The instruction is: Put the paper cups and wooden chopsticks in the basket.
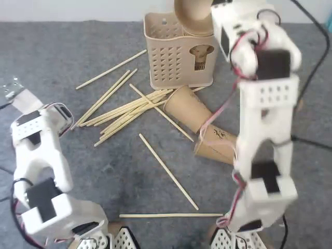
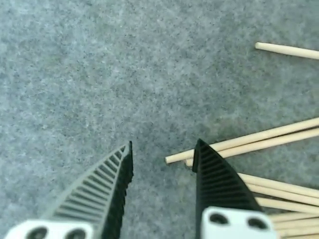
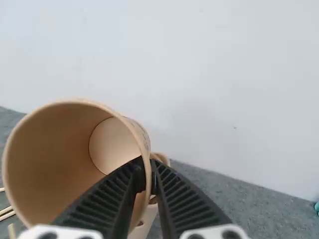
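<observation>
1. The grey mat [image 1: 104,171] covers the table and carries all the loose items.
2. The right arm [image 1: 267,104] stretches from the near edge up to the far side of the mat, with its wrist beside the basket's top.
3. The left arm [image 1: 39,155] stands at the opposite side of the mat, bent low over the surface.
4. The basket [image 1: 176,57] is a beige, perforated container standing upright at the far middle of the mat.
5. The held cup [image 1: 192,15] hangs tilted above the basket's rim with its mouth turned toward the right wrist camera, so the inside bottom is visible.
6. The right gripper [image 3: 147,172] is clamped on that cup's wall, one finger inside the mouth and one outside, nearly closed.
7. Two cups lie on their sides in front of the basket. One [image 1: 189,109] is just below it, and the other [image 1: 218,145] lies beside the right arm, touching or nearly touching the first.
8. The left gripper [image 2: 164,149] is parted to a moderate width and holds nothing, pointing down at bare mat. The ends of several chopsticks [image 2: 239,142] lie just beside one finger.
9. The chopsticks are all on the mat.
   - A fanned bundle [image 1: 124,111] runs from near the left arm toward the basket's foot.
   - One [image 1: 111,68] lies apart, farther back.
   - One [image 1: 167,170] lies diagonally in the middle.
   - One [image 1: 171,215] lies crosswise at the near edge.
</observation>
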Available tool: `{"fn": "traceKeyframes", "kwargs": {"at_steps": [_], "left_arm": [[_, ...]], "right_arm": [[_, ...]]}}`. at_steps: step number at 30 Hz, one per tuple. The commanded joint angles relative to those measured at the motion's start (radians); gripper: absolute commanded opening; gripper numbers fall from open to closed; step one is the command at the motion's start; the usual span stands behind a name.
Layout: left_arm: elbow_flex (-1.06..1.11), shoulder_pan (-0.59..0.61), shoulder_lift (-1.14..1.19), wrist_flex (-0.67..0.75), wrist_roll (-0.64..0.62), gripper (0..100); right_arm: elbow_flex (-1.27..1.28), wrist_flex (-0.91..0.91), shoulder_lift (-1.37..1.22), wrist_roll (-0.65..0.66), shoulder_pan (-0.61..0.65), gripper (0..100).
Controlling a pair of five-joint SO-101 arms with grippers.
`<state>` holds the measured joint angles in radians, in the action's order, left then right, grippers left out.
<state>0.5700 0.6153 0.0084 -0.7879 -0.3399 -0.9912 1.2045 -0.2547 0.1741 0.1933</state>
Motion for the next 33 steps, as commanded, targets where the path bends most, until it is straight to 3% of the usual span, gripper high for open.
{"fn": "traceKeyframes", "kwargs": {"at_steps": [1,10,18,26,33], "left_arm": [[-0.027,-0.017,-0.008,0.014,0.003,18],[-0.027,-0.02,-0.005,0.029,0.003,18],[-0.027,-0.02,-0.005,0.029,0.003,18],[-0.007,-0.018,-0.012,0.034,0.003,18],[-0.007,-0.018,-0.012,0.035,0.003,18]], "right_arm": [[-0.218,0.005,-0.139,0.0,-0.036,0.7],[-0.374,0.156,-0.266,-0.038,-0.033,0.7],[-0.377,0.156,-0.312,-0.037,-0.056,1.3],[-0.382,0.107,-0.369,-0.044,-0.056,13.5],[-0.382,0.148,-0.229,-0.083,-0.054,20.2]]}}
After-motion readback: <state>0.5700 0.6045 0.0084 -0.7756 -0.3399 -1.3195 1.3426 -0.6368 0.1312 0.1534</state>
